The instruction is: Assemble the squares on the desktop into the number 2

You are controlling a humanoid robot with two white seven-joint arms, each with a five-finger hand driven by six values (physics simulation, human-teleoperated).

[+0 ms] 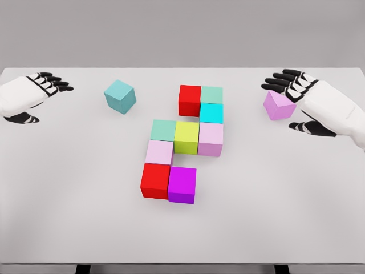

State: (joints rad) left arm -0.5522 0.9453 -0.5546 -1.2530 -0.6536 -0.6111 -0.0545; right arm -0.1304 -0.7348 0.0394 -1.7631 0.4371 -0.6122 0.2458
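Squares: we see nine cubes joined mid-surface [68, 217], shaping most of a 2.
Top row: red cube [189, 100] touching green cube [211, 94], cyan cube [211, 113] below it.
Middle row: teal-green cube [163, 130], yellow-green cube [186, 137], pale pink cube [210, 138].
Lower part: light pink cube [158, 152], second red cube [155, 180], magenta cube [182, 184].
Loose pieces: we find a teal cube [120, 96] tilted, apart at upper left.
Right robot hand [296, 97]: fingers spread around a violet cube [278, 105]; whether they touch it we cannot tell.
Left robot hand [34, 94]: fingers relaxed, holding nothing, far left.
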